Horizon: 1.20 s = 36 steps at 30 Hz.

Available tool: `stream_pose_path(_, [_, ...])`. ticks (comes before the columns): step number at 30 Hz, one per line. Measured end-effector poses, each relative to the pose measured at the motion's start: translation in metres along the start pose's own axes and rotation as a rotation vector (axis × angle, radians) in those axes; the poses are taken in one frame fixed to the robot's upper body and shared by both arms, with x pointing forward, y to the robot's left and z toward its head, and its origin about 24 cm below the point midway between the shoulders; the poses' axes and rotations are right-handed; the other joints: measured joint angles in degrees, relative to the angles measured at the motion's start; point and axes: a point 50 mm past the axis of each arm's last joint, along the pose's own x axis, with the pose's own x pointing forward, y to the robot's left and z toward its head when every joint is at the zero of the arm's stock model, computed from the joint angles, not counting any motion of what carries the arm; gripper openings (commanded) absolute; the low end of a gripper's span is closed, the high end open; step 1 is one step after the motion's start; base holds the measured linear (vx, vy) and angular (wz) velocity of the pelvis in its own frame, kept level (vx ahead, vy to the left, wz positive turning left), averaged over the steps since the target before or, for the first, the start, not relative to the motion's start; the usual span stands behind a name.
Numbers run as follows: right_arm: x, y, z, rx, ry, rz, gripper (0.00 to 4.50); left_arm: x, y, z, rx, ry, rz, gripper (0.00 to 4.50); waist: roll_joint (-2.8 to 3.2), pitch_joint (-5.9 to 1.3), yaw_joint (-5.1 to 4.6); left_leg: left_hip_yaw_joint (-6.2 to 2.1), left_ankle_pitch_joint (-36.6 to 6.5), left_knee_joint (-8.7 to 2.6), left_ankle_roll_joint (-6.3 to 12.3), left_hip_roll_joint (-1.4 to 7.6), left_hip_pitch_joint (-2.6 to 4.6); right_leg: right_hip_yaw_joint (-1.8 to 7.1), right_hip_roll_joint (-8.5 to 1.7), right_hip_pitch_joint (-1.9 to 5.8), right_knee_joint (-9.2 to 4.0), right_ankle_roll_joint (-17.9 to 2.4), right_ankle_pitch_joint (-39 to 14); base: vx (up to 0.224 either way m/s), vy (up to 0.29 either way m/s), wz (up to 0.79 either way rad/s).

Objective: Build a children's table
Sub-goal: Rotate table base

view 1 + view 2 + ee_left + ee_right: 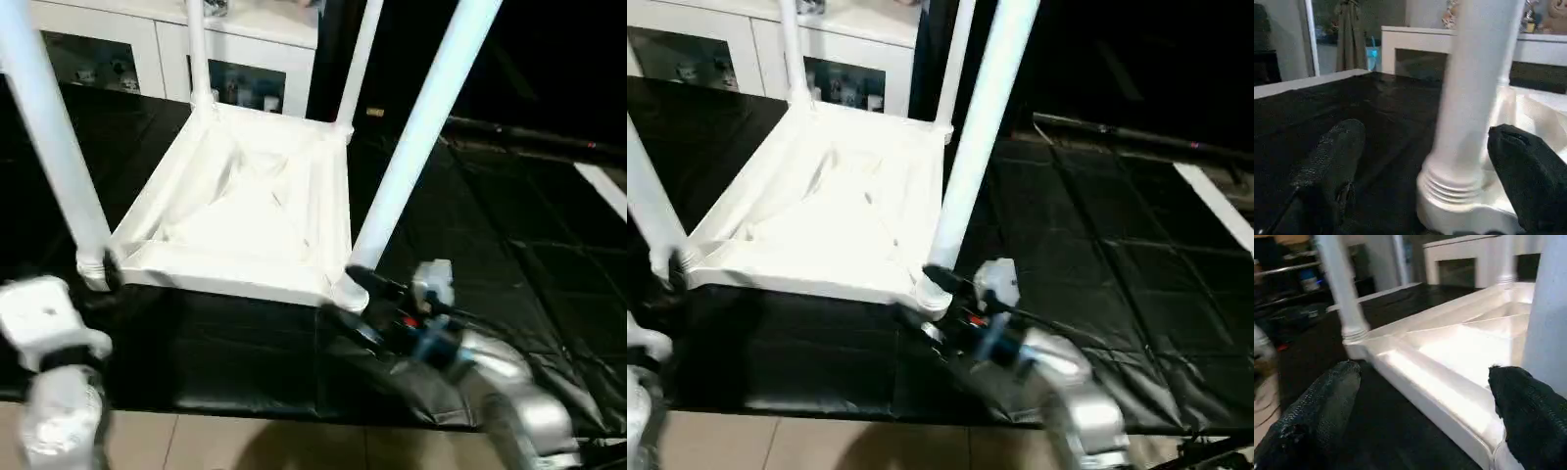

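The children's table stands upside down on the black mat, its white ribbed underside [245, 215] facing up. Four white legs rise from the corner sockets: near left [54, 147], near right [416, 137], and two at the back [198, 49] [358, 64]. My left gripper [1430, 147] is open at the base of the near-left leg [1474, 98], with one black finger [1332, 161] well off to one side of it and the other close on the opposite side. My right gripper [358, 305] is open at the near-right corner socket, its fingers [1317, 406] spread before the top's rim [1440, 391].
A white cabinet with glass doors [147, 49] stands behind the table. The black mat [509, 255] stretches wide to the right, with a dark bar [529, 132] lying across its far side. Tiled floor [245, 441] begins at the mat's near edge.
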Motion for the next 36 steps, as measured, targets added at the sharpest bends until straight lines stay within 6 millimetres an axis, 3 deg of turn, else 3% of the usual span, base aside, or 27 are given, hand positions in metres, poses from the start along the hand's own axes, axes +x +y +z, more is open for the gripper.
stream_pose_path(7, [-0.021,-0.018,0.002,0.001,-0.071,-0.221,4.50,0.001,-0.001,0.007,-0.087,-0.061,-0.089,4.48,-0.13,-0.09,1.10,0.05,0.0,0.01,-0.01,-0.01,0.02,0.03,-0.02,-0.02,0.00,0.0,0.0,0.000,0.000,0.00])
stream_pose_path(13, [-0.048,-0.045,0.011,-0.064,-0.126,-0.462,4.50,0.009,-0.003,0.017,-0.123,-0.118,-0.224,4.48,-0.01,-0.03,1.10,0.10,0.1,0.00,-0.12,0.00,0.09,0.08,-0.02,-0.01,0.03,0.0,0.1,0.000,0.000,0.00])
stream_pose_path(17, [-0.063,-0.061,0.019,-0.090,-0.149,-0.574,4.50,0.010,-0.005,0.017,-0.139,-0.112,-0.325,4.48,0.26,0.14,0.57,0.14,0.1,0.00,-0.13,0.00,0.08,0.13,0.00,-0.04,0.07,0.0,0.2,0.000,0.000,0.00])
stream_pose_path(27, [-0.067,-0.063,0.022,-0.104,-0.135,-0.549,4.50,0.013,-0.009,0.016,-0.161,-0.091,-0.415,4.48,0.50,0.30,-0.20,0.18,0.1,-0.01,-0.13,0.00,0.04,0.16,0.00,-0.07,0.25,0.0,0.0,0.000,0.000,0.00])
stream_pose_path(31, [-0.081,-0.041,0.008,-0.084,0.079,-0.250,4.50,0.026,-0.008,0.018,-0.149,-0.030,-0.644,4.48,0.59,0.36,0.69,0.18,0.1,-0.04,-0.11,0.01,0.08,0.15,0.00,-0.05,0.26,0.0,-0.1,0.000,0.000,0.00])
stream_pose_path(36, [-0.064,-0.023,0.006,-0.058,0.105,-0.078,4.50,0.039,-0.015,0.009,-0.153,0.017,-0.682,4.48,1.03,0.52,0.64,0.22,0.1,-0.02,-0.09,0.01,0.11,0.16,-0.02,0.01,0.30,0.0,0.0,0.000,0.000,0.00])
